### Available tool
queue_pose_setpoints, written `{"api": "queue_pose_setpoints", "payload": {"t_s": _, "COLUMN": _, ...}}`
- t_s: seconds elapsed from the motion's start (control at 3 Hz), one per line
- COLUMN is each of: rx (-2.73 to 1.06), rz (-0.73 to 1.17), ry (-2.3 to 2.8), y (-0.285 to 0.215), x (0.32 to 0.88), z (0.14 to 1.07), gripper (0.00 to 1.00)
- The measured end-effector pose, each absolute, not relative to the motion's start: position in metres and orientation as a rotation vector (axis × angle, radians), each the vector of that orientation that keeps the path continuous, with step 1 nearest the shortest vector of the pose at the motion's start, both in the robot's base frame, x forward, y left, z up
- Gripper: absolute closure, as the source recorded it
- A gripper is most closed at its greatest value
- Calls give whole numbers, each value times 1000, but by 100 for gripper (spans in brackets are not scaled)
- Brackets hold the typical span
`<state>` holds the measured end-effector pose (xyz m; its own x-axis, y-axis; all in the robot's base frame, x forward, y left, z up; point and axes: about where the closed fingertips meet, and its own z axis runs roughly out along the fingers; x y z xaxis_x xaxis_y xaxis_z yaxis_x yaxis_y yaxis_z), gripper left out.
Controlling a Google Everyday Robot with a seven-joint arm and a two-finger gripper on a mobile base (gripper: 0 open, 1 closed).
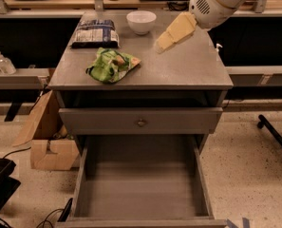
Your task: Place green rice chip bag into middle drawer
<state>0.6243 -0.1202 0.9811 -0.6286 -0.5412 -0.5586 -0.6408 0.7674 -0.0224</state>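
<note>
The green rice chip bag (111,65) lies crumpled on the left part of the grey cabinet top (188,70). The middle drawer (141,184) is pulled out wide below, showing a bare grey floor and long side walls. My gripper (162,42), with tan fingers pointing down-left, hangs over the back middle of the cabinet top, to the right of the bag and apart from it. It holds nothing that I can see.
A dark blue-and-white bag (96,33) and a white bowl (141,21) sit at the back of the top. A shut drawer front with a round knob (141,123) is above the open drawer. A cardboard box (48,146) stands on the floor at left.
</note>
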Motion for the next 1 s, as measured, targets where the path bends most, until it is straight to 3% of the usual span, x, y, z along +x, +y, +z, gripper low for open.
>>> {"api": "queue_pose_setpoints", "payload": {"t_s": 0.33, "rx": -883, "rz": 240, "ry": 2410, "y": -120, "x": 624, "z": 981, "gripper": 0}}
{"api": "queue_pose_setpoints", "payload": {"t_s": 1.0, "rx": -618, "rz": 324, "ry": 2550, "y": -51, "x": 670, "z": 989, "gripper": 0}}
